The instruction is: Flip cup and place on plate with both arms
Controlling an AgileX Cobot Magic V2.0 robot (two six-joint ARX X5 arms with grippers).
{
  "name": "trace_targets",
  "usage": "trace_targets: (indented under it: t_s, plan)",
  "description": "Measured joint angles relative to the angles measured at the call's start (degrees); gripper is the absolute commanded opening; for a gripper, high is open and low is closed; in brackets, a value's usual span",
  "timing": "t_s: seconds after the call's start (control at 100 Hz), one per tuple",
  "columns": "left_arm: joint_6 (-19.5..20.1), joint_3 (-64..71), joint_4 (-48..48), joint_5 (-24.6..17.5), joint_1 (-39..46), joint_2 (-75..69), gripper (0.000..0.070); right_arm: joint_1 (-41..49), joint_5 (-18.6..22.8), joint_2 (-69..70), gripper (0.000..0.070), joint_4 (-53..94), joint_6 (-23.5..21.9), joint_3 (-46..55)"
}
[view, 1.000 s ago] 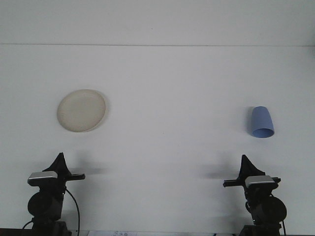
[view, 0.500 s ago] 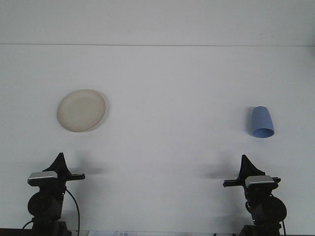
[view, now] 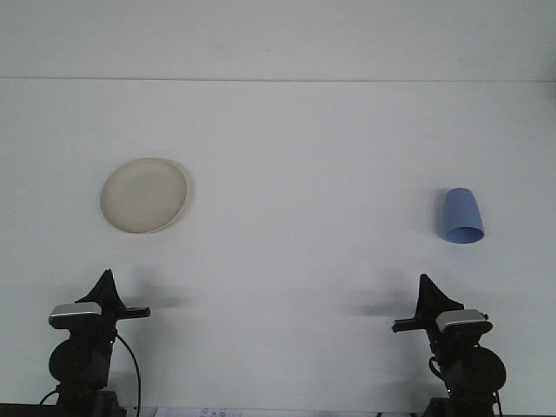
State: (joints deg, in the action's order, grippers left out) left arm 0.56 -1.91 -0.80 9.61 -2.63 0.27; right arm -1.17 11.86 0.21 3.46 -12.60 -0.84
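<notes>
Cup (view: 463, 216): blue, lying on its side on the table's right side, untouched, ahead of the right gripper (view: 427, 291).
Plate (view: 144, 195): pale and empty, far left, well apart from the cup.
Left gripper (view: 106, 285): parked near the front edge, holding nothing; jaw opening cannot be told from here.
Right gripper: also low at the front edge, holding nothing; opening likewise unclear.
Step in hand: opening stage, no grasp made.
Next move, in my judgement: right arm reaches forward to the cup, grips its wall, then turns it upright.
</notes>
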Motion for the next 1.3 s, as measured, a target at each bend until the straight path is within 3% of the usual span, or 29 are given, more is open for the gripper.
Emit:
trace_targets:
  t_s: [0.26,0.36,0.4,0.45,0.5,0.54,0.7,0.85,0.92,1.19,1.3]
  plan:
    - [0.00,0.00,0.00,0.00,0.00,0.00,0.0016,0.02,0.02,0.00,0.0004,-6.03,-10.62,-0.07]
    - [0.00,0.00,0.00,0.00,0.00,0.00,0.0016,0.02,-3.10,0.46,0.0016,-4.55,-14.40,-3.39]
    - [-0.02,0.00,0.00,0.00,0.00,0.00,0.0016,0.02,-4.94,1.46,0.0086,-2.80,-14.91,-6.10]
    - [0.00,0.00,0.00,0.00,0.00,0.00,0.0016,0.02,-6.27,3.43,0.0254,-0.90,-14.78,-9.97]
    - [0.00,0.00,0.00,0.00,0.00,0.00,0.0016,0.02,-7.54,5.95,0.0441,0.76,-13.73,-14.05]
    - [0.00,0.00,0.00,0.00,0.00,0.00,0.0016,0.02,-8.46,8.50,0.0520,1.99,-12.37,-17.38]
    - [0.00,0.00,0.00,0.00,0.00,0.00,0.0016,0.02,-10.82,20.90,0.0518,8.00,-4.26,-28.79]
    - [0.00,0.00,0.00,0.00,0.00,0.00,0.0016,-0.02,-20.85,32.41,0.0518,12.63,4.98,-33.90]
    - [0.00,0.00,0.00,0.00,0.00,0.00,0.0016,-0.72,-23.50,37.51,0.0518,13.14,8.41,-34.01]
    - [0.00,0.00,0.00,0.00,0.00,0.00,0.0016,-8.17,-23.45,53.00,0.0517,9.68,15.89,-33.92]
    - [-0.02,0.00,0.00,0.00,0.00,0.00,0.0016,-12.37,-19.91,57.70,0.0517,7.08,17.38,-33.92]
